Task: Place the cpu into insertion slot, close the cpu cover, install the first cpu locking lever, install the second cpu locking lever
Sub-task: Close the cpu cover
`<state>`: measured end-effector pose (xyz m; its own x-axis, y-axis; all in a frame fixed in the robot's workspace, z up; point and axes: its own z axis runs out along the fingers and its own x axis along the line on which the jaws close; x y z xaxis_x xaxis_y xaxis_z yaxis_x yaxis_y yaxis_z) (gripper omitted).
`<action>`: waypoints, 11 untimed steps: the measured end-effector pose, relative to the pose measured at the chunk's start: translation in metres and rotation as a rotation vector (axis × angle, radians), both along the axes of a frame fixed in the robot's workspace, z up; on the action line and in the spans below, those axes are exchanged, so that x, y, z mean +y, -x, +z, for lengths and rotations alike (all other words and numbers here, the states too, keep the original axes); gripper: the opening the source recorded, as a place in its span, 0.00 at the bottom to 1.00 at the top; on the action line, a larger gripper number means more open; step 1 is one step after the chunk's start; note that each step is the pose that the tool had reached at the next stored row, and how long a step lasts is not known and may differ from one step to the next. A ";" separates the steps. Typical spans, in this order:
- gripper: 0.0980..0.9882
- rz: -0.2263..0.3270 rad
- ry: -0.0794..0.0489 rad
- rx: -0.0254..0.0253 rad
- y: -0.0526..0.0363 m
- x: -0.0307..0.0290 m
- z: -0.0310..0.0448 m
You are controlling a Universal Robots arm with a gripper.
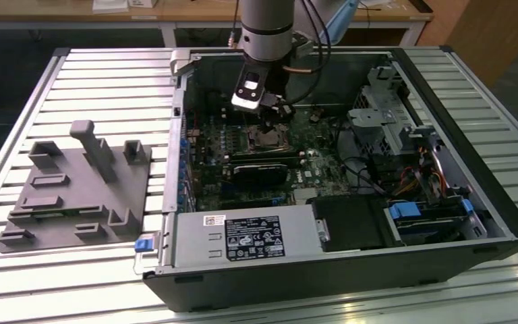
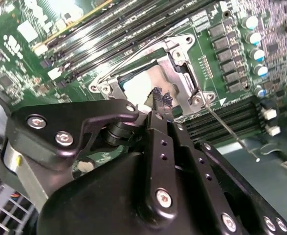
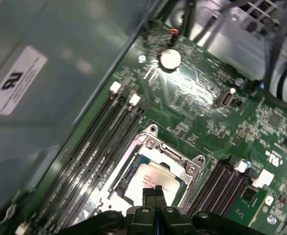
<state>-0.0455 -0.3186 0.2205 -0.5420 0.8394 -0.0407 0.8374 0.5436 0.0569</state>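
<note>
The black two-fingered gripper [image 2: 162,97] hangs with its tips pinched together on nothing, just over the pale silvery square cpu [image 3: 155,177]. The chip sits in the black-rimmed square insertion slot [image 3: 131,166], with the thin silver frame of the cpu cover [image 3: 172,155] lying flat around it. A thin wire locking lever [image 2: 231,134] juts out beside the socket on the green motherboard [image 3: 202,98].

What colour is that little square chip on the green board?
Pale silvery-tan metal; the cpu shows best in the first wrist view.
</note>
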 end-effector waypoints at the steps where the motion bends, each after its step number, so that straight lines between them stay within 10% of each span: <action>1: 0.01 0.018 0.000 0.0000 0.0000 0.0000 0.0000; 11: 0.01 0.199 0.001 0.0000 0.0000 0.0000 -0.0002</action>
<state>-0.0455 -0.3186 0.2202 -0.6975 0.7154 -0.0415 0.7132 0.6987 0.0562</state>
